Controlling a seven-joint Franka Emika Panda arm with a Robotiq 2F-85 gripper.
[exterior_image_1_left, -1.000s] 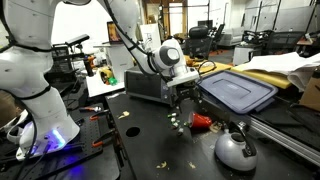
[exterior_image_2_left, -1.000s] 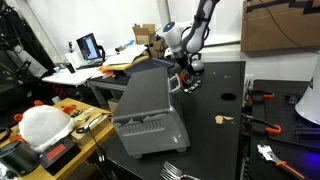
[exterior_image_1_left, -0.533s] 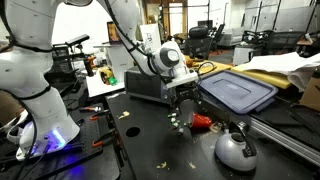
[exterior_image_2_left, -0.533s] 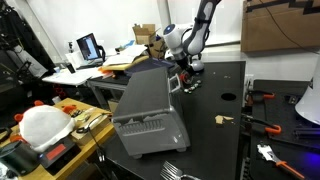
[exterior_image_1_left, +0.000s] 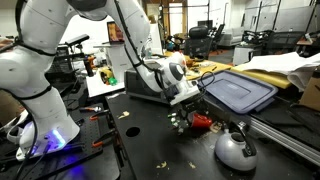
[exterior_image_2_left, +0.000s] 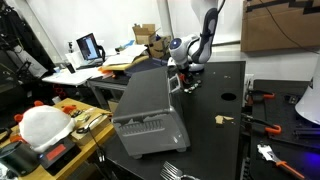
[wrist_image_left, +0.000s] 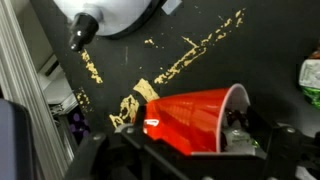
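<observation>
The white kettle (wrist_image_left: 120, 15) sits upper left, so keep clear of it. The red cup (wrist_image_left: 195, 118) lies on its side at lower centre, mouth facing right. Your gripper (wrist_image_left: 190, 158) is spread astride it. Centre it, then squeeze gently, since the thin walls probably buckle.

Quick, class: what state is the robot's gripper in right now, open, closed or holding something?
Gripper: open, jaws spread beside the red plastic cup lying on its side on the black table; no grip on it seen.
</observation>
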